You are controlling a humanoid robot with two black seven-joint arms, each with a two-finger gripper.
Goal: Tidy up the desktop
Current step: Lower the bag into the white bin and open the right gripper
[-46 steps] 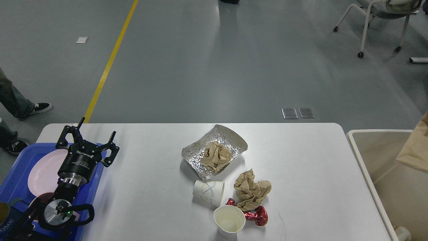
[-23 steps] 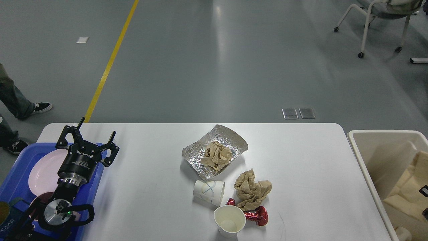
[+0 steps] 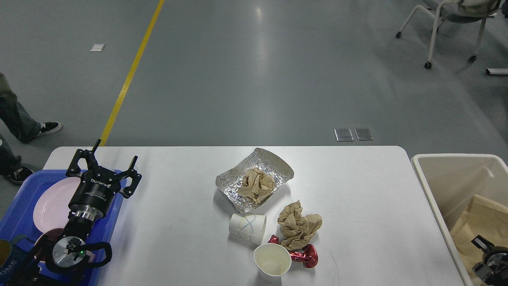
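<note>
The white desktop holds a crumpled foil tray with a brown paper wad in it. In front of it lie a second brown paper wad, a paper cup on its side, an upright empty paper cup and a red foil wrapper. My left gripper is open and empty, over the right edge of the blue tray. My right gripper shows only partly at the lower right, inside the beige bin, dark and small.
The blue tray at the left holds a pink plate and a mug. Beige paper lies in the bin. A person's legs stand at the far left, and a wheeled chair at the far right.
A beige paper sheet at the upper right dropped down into the bin and now lies there. My right gripper came into view at the lower right. The left arm has not moved.
</note>
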